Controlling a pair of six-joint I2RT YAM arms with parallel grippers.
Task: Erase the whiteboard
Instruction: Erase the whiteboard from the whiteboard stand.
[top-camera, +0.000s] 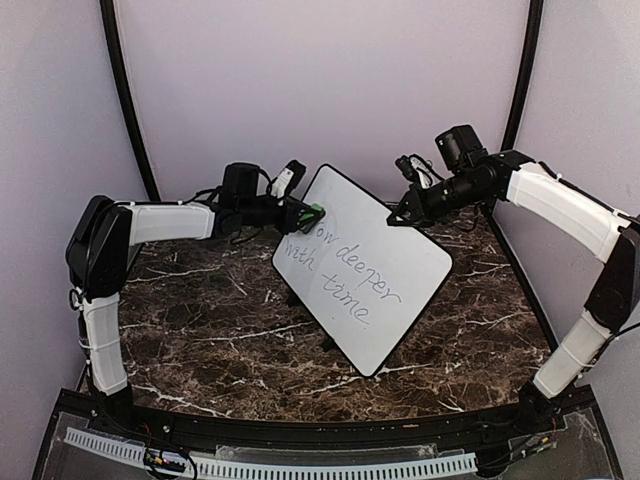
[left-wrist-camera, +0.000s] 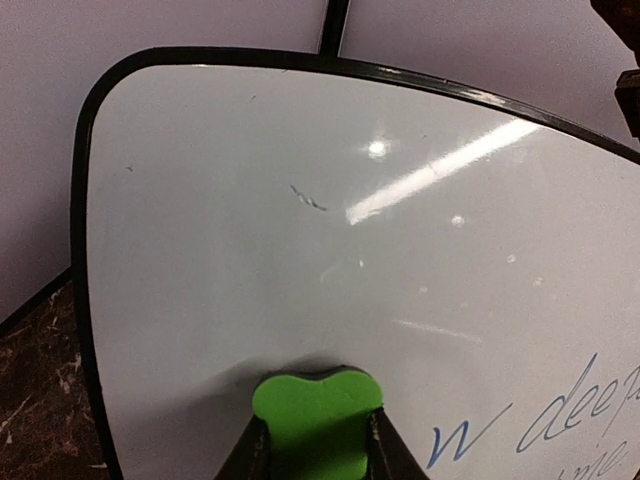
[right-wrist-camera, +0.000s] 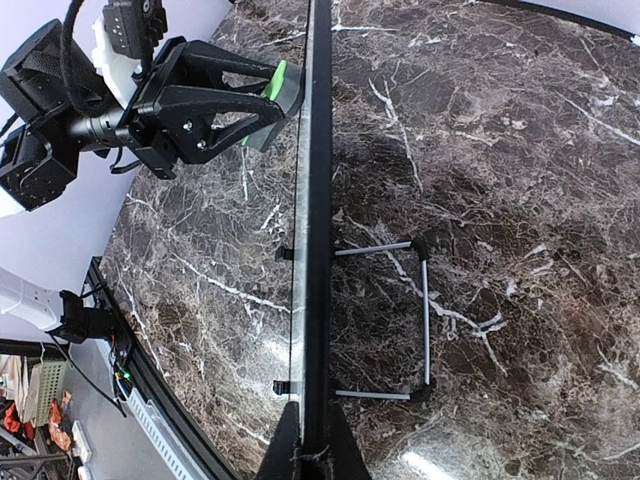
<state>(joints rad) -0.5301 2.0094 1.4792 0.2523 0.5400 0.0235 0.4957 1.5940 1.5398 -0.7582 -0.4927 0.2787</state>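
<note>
At table centre: large white rectangular whiteboard with thin black frame (top-camera: 365, 270), propped at a tilt on its thin wire stand (right-wrist-camera: 425, 320) on the dark veined marble tabletop (top-camera: 200, 320).
Right gripper (top-camera: 400, 213): clamped on the board's upper frame edge. I read that as a brace, so wiping pressure doesn't tip the board off the stand.
Left gripper (top-camera: 306, 214): closed on the small green foam eraser block (top-camera: 316, 211), which touches the board face near its upper-left corner.
Writing: handwritten marker words (top-camera: 345, 270) sit below and right of the eraser; small stray stroke (left-wrist-camera: 308, 197) above it.
Next, my guess: sweep down across the words with the brace on.
</note>
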